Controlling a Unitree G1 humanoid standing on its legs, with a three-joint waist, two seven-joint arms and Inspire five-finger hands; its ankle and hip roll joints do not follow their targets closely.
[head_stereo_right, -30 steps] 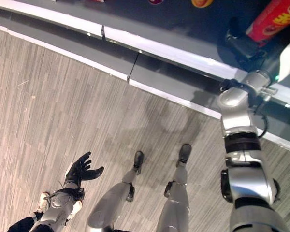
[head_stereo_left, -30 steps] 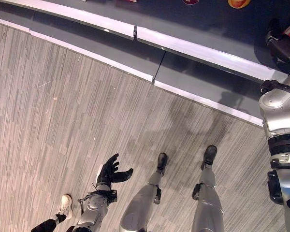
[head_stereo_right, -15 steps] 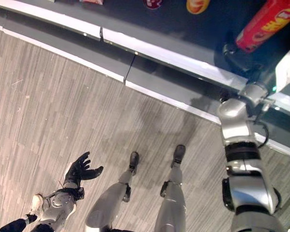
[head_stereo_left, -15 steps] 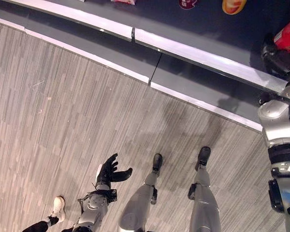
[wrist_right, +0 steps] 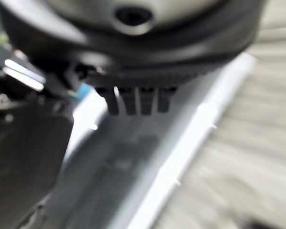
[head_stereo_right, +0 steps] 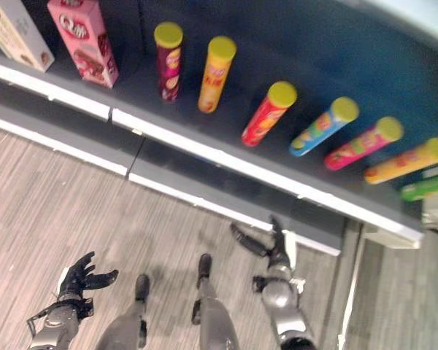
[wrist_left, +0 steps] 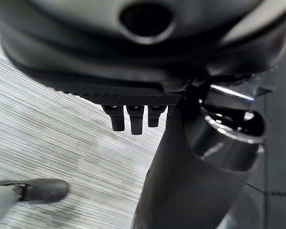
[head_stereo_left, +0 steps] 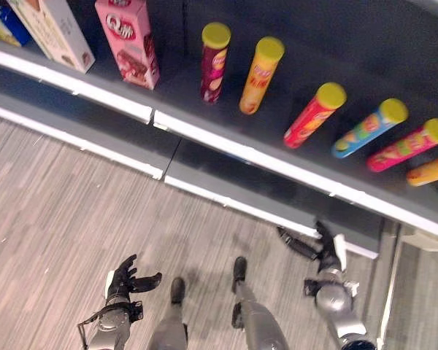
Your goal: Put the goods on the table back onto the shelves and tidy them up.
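Hands, left (head_stereo_left: 122,279) and right (head_stereo_left: 323,248), hang empty below stocked shelf (head_stereo_left: 226,149).

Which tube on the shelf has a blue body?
The blue tube, between the red tube and the pink tube; no other tube is blue.

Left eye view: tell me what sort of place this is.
Probably a shop aisle or a mock-up of one: a long dark shelf with a white edge, a row of yellow-lidded snack tubes standing on it, and boxes beside them, above a wood-look floor.
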